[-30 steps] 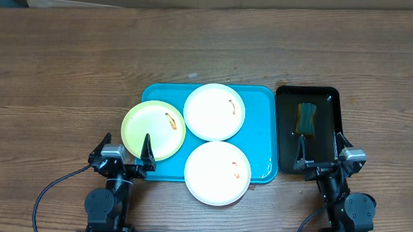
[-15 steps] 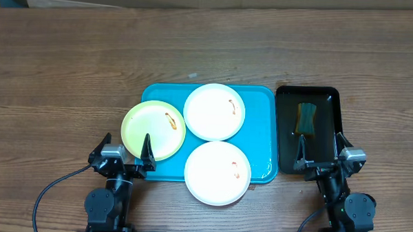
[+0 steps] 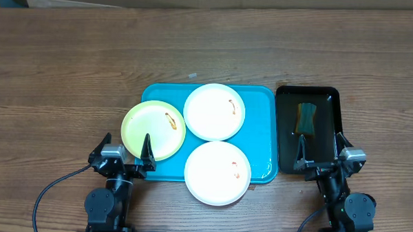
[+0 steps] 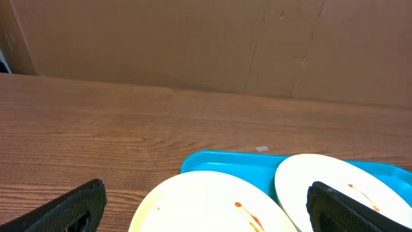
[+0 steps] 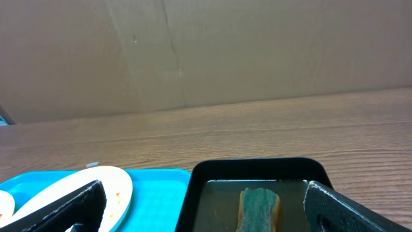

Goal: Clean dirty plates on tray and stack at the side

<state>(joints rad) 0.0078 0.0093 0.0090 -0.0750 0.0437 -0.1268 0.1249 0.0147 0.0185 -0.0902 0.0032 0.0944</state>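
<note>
Landmark: blue tray (image 3: 262, 132), lying flat mid-surface (image 3: 70, 63), long side running left to right.
Yellow-green plate (image 3: 153, 130): on the tray's left end, hanging out over its left rim; an orange smear right of the plate's centre.
Far white plate (image 3: 214, 111): on the tray's far half, reaching over the far rim; a small orange streak toward its right side. Its left edge meets the yellow-green plate; cannot tell which lies on top.
Near white plate (image 3: 217, 172): on the tray's near half, jutting past the near rim; an orange mark on its right side.
Black tray (image 3: 333, 100): just beside the blue tray's right rim, narrower, with a green sponge (image 3: 307, 117) lying in it.
Left pincer (image 3: 127, 137): released, fingers spread wide, nothing between them; at the tray's near-left corner, its right finger over the yellow-green plate's near edge.
Right pincer (image 3: 320, 141): released, fingers wide, empty; off the tray's near-right corner, over the near end of the black tray.
Backdrop: cardboard (image 4: 161, 38) beyond the surface's far edge.
</note>
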